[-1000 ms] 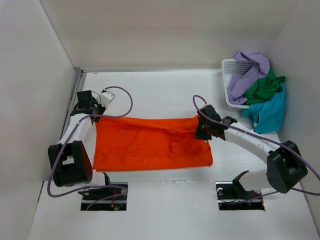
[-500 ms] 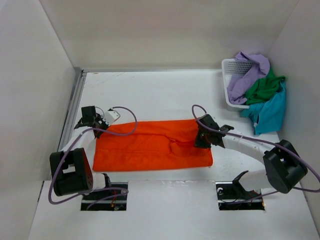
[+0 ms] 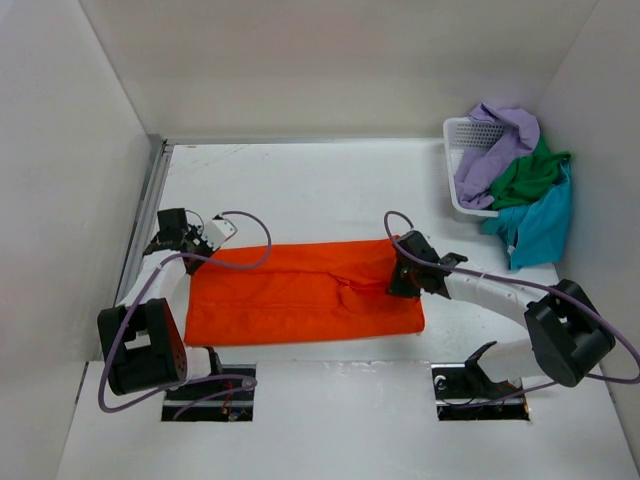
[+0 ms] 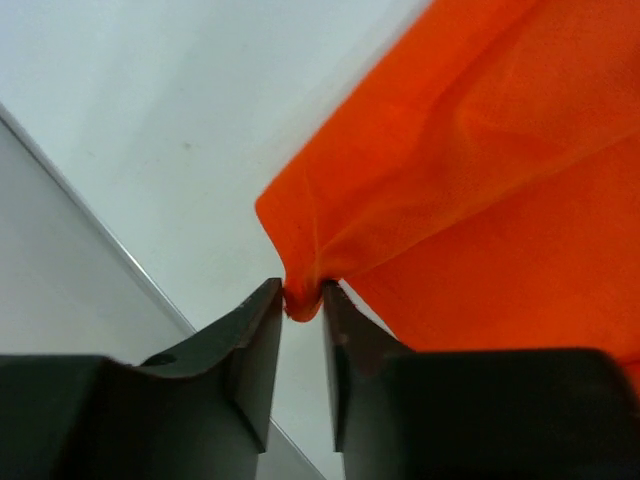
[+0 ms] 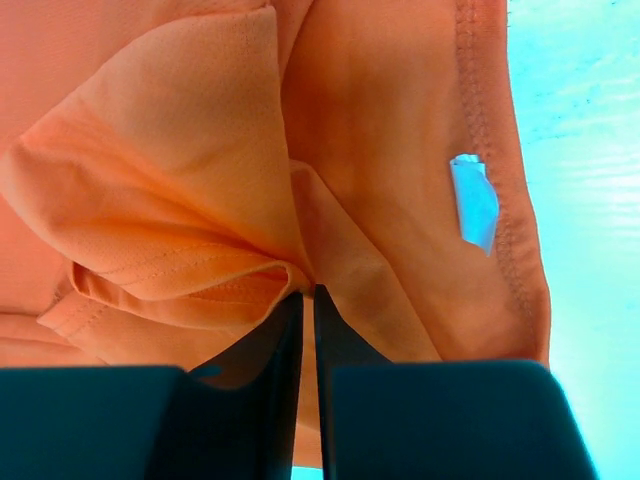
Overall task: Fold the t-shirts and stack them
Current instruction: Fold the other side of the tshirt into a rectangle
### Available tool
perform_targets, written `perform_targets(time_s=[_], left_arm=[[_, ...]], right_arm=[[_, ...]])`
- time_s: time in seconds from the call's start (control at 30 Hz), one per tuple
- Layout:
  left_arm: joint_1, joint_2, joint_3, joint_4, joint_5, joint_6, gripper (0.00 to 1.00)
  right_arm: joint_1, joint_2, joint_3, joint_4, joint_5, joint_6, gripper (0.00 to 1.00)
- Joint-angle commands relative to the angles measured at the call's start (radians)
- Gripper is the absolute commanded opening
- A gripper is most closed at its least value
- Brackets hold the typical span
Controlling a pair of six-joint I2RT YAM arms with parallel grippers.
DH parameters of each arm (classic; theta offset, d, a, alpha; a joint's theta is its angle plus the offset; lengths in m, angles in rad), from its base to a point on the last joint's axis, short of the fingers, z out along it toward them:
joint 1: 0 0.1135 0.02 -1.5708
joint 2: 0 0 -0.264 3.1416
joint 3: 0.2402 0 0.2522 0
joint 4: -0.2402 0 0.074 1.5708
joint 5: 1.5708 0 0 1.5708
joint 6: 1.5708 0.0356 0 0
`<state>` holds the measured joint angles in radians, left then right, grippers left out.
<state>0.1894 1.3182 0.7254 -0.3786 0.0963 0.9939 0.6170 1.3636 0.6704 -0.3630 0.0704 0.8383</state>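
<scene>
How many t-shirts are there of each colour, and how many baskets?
Orange t-shirt: 1
Purple t-shirt: 1
Green t-shirt: 1
Blue t-shirt: 1
White basket: 1
Total: 5 things, made up of 4 t-shirts and 1 basket

From above, your left pincer (image 3: 183, 238) is too small, and too tangled in its purple cable (image 3: 250, 222), to show its tips. Your right arm (image 3: 490, 290) lies over the far right corner of the orange shirt (image 3: 300, 290) and hides what is under it. In the right wrist view the right pincer (image 5: 308, 296) is nearly shut, with the fold nipped between its tips. The white label (image 5: 473, 202) is too blurred to read. The lavender shirt (image 3: 500, 135), green shirt (image 3: 525, 175) and teal shirt (image 3: 540, 225) cover most of the basket (image 3: 462, 130).
</scene>
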Motion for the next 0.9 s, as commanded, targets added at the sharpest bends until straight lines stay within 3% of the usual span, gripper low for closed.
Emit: perform_targets(time_s=[0.0,0.17,0.3,0.33,0.5,0.6,0.73,0.87], left_arm=[[0.014,-0.045,-0.009,-0.104,0.002,0.075,0.25],[0.045,-0.080,0.023,-0.213,-0.049,0.103,0.33],[0.042,-0.079,0.091,-0.331,-0.064,0.100,0.46],[0.041,-0.079,0.120,-0.365,-0.072,0.103,0.51],[-0.018,-0.099,0.247,-0.410,-0.064,0.074,0.57],[-0.124,-0.105,0.299,-0.408,-0.061,0.048,0.59],[-0.346,-0.094,0.325,-0.350,-0.044,0.000,0.64],[-0.564,-0.034,0.341,-0.313,-0.026,-0.063,0.65]], right_arm=[[0.006,-0.017,-0.021,0.038,-0.020,0.007,0.18],[0.023,-0.165,-0.068,-0.051,-0.021,0.025,0.25],[0.039,-0.322,-0.031,-0.171,-0.020,-0.004,0.33],[0.040,-0.340,-0.022,-0.186,-0.015,-0.010,0.33],[-0.006,-0.312,0.004,-0.124,-0.027,-0.054,0.42],[-0.003,-0.223,0.038,-0.061,-0.043,-0.090,0.47],[-0.003,-0.100,0.081,0.002,-0.044,-0.126,0.54],[-0.003,-0.021,0.106,0.041,-0.052,-0.136,0.50]])
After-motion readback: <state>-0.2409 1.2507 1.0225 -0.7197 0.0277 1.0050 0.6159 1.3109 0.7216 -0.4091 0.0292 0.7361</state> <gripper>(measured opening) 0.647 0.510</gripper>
